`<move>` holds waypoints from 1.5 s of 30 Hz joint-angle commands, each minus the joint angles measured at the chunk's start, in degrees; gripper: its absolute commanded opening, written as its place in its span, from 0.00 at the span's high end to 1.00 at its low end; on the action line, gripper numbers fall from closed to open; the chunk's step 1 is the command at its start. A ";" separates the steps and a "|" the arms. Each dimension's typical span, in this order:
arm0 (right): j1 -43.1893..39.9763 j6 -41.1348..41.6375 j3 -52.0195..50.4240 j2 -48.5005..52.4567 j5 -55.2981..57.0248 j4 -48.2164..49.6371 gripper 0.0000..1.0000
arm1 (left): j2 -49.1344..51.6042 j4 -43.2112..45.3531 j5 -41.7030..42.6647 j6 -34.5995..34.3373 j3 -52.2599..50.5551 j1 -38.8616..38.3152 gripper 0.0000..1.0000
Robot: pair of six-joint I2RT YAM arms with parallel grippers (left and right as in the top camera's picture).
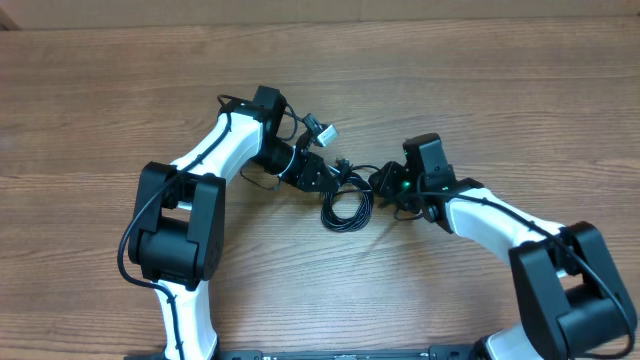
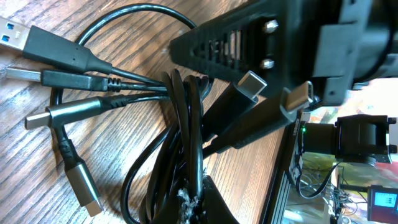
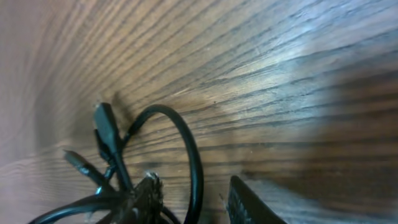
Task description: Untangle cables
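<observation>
the cables (image 1: 346, 208) lie knotted in the frame centre. the left gripper (image 1: 322, 181) is closed on them. the right gripper (image 3: 189, 190) stands with jaws apart around one loop. next, i think, it must close and pull sideways gently.

Even, bright light from above; pale glare on the table (image 3: 298, 68) and heavy blur in the right wrist view.

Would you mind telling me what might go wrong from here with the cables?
The left gripper pinches several cables as one bundle, so pulling may tighten the tangle. The right gripper straddles one loop low over the table; it might scrape the wood or slip off. Two plugs sit beside its finger and could snag.
</observation>
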 commanded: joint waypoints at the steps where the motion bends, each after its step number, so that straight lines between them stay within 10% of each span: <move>1: 0.09 1.16 -0.44 1.18 1.36 0.90 0.96 | 0.72 0.09 1.60 1.42 0.44 -0.11 0.96; 19: 0.15 -5.66 1.07 -16.35 8.28 -10.71 0.96 | 0.72 1.81 -4.61 -4.09 0.44 -0.07 0.96; 31: 8.52 -4.39 1.42 -16.35 24.83 -18.27 0.96 | 0.72 3.74 -29.55 -22.47 0.44 -0.07 0.96; 45: 5.81 -4.15 9.51 -15.47 24.11 -21.18 0.64 | 0.72 3.54 -32.85 -24.28 0.44 -0.11 0.96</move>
